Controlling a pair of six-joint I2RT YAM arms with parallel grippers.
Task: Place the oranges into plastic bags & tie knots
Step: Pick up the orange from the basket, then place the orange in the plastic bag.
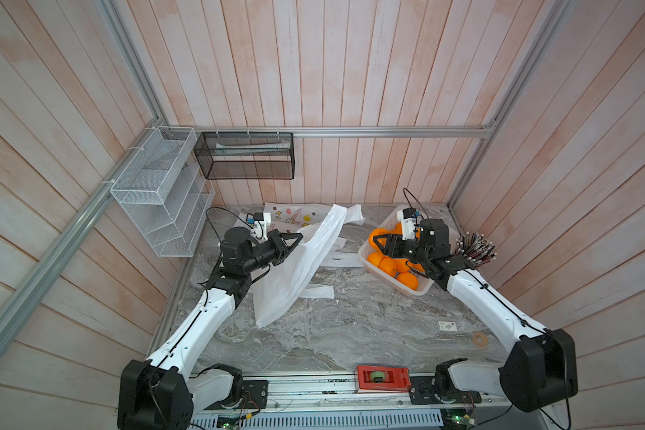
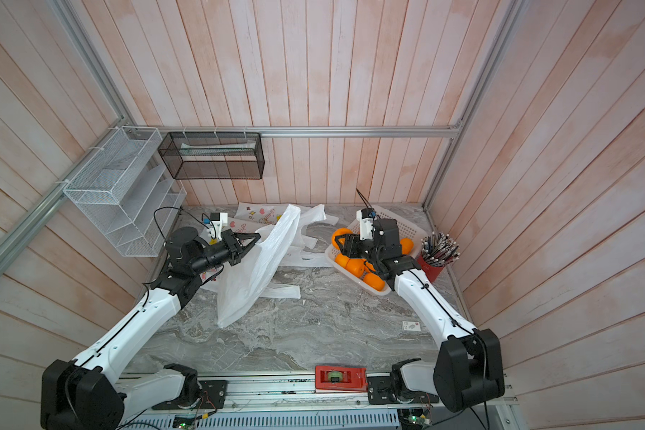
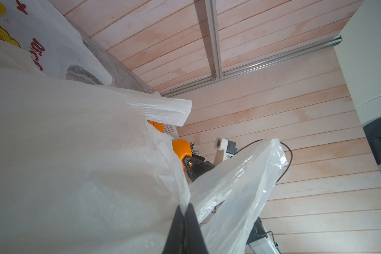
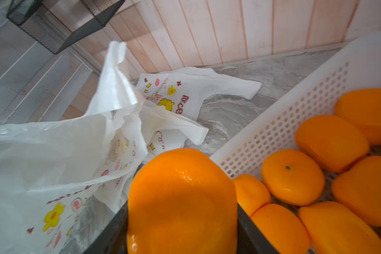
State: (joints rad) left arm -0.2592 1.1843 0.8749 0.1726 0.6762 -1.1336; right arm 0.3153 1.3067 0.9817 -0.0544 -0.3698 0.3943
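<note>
The left jaws are clenched on the rim of the raised plastic bag [image 1: 298,260] above the surface's middle, a little left of centre; the right jaws grasp an orange [image 4: 180,198] at the basket [image 4: 284,123] edge; the bag's mouth lies to their left.

left arm [image 1: 202,320] and right arm [image 1: 492,301]: white shell links, black joint housings, thin black cable clipped along each. left tool [image 1: 299,237] and right tool [image 1: 376,238]: black, triangular open-frame fingers. white printed camera mount [image 1: 260,220] with blue connector at each wrist. bases bolted to silver rail [image 1: 313,387].
</note>
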